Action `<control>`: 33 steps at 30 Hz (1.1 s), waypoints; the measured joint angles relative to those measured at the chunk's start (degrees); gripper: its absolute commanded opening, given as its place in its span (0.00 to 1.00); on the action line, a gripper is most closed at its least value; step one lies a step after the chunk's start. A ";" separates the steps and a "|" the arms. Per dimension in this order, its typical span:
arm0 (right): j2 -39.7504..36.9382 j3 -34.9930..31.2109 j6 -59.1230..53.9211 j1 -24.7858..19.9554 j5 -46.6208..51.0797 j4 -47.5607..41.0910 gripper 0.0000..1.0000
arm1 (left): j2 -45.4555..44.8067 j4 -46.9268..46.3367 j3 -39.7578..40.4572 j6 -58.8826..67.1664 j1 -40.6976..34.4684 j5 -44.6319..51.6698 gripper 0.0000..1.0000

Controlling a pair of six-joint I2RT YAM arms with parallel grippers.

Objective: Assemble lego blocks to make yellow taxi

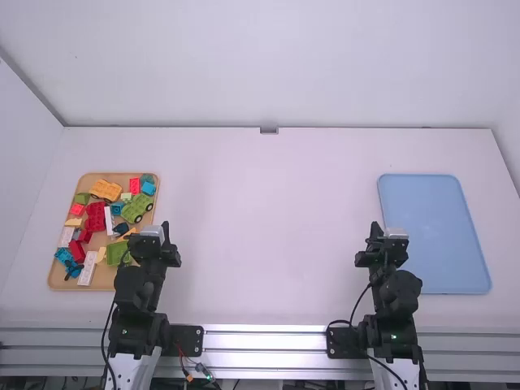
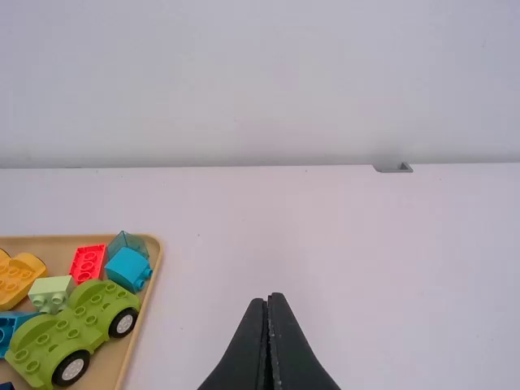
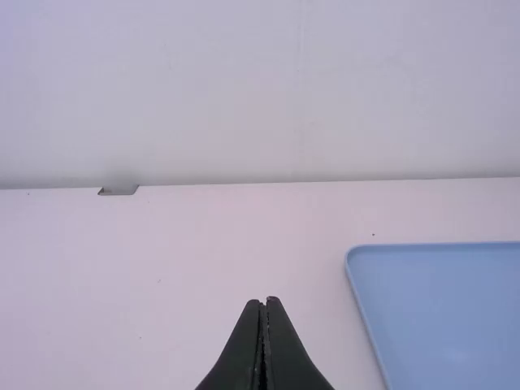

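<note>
My left gripper [image 1: 166, 231] is beside the right edge of the wooden tray; in the left wrist view the same gripper [image 2: 270, 299] is shut on nothing. My right gripper [image 1: 375, 230] stands just left of the blue tray; in the right wrist view that gripper [image 3: 262, 303] is shut too, holding nothing. Loose blocks lie mixed in the tray: a yellow-orange wheeled piece [image 1: 106, 190], a green wheeled car base [image 1: 137, 208], a red piece [image 1: 96, 217], a white block [image 1: 88, 268] and a yellow piece [image 1: 101, 254].
The wooden tray [image 1: 123, 175] with several other colored blocks lies at the table's left. A bare blue tray [image 1: 439, 231] lies at the right. Between them stretches the white table [image 1: 260, 236], with a wall along its far edge.
</note>
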 measured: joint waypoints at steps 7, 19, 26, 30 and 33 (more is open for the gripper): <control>0.00 0.00 -0.24 0.00 -0.15 0.13 0.02 | 0.04 0.13 0.00 -0.02 0.00 0.00 0.02; 4.85 2.19 -0.44 0.00 -1.09 -0.31 0.14 | 4.39 0.13 1.75 0.00 0.00 -0.44 0.14; 10.03 6.95 -0.37 -0.04 -1.75 0.57 0.25 | 9.18 1.38 5.77 -0.02 -0.17 -1.20 0.25; 13.70 10.14 -0.57 -0.07 -2.60 0.74 0.33 | 12.90 2.47 8.35 -0.02 -0.22 -2.19 0.32; 16.02 12.02 -0.59 -0.07 -2.97 0.90 0.37 | 15.19 3.04 9.90 -0.04 -0.22 -2.58 0.37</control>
